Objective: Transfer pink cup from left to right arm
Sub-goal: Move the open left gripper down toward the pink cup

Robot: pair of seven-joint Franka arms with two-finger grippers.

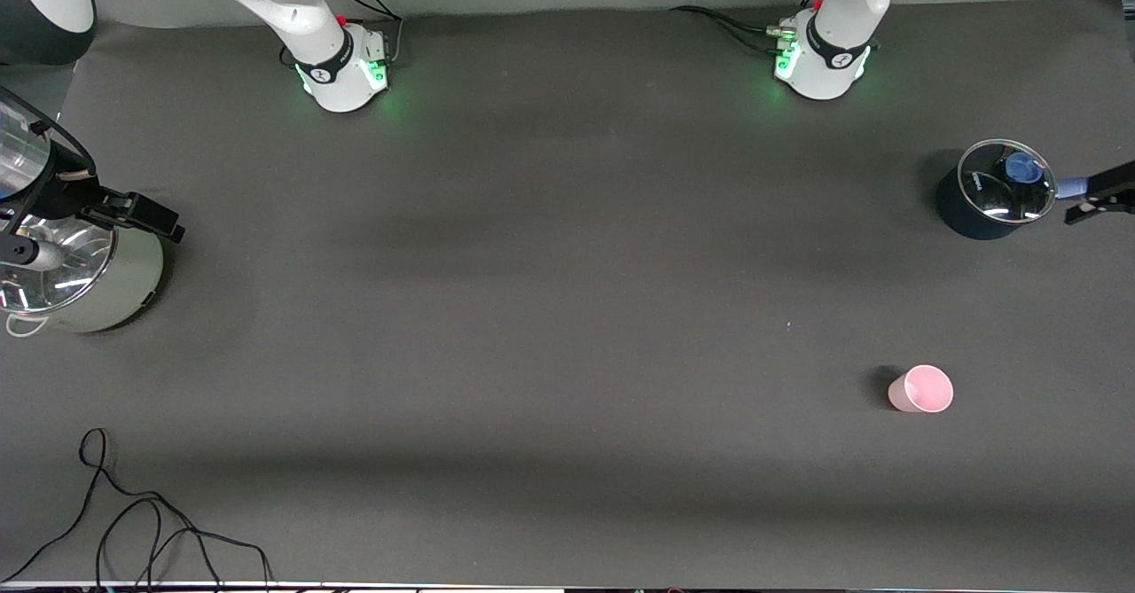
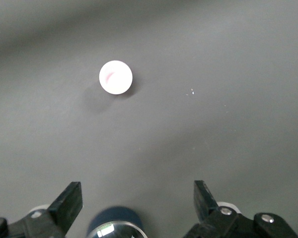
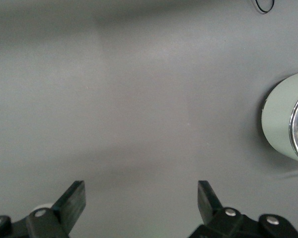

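The pink cup [image 1: 920, 388] stands upright on the dark table toward the left arm's end, nearer to the front camera than the dark blue pot [image 1: 993, 190]. It also shows in the left wrist view [image 2: 115, 77], well apart from the fingers. My left gripper [image 1: 1095, 198] is open and empty, up over the table edge beside the blue pot; in its own view [image 2: 138, 198] the pot's lid [image 2: 114, 229] lies between its fingers. My right gripper [image 1: 146, 214] is open and empty over the pale green pot [image 1: 89, 278]; its own view [image 3: 141, 198] shows bare table between the fingers.
The blue pot has a glass lid with a blue knob [image 1: 1022, 167]. The pale green pot [image 3: 283, 116] with a glass lid stands at the right arm's end. A loose black cable [image 1: 133, 522] lies near the front edge at that end.
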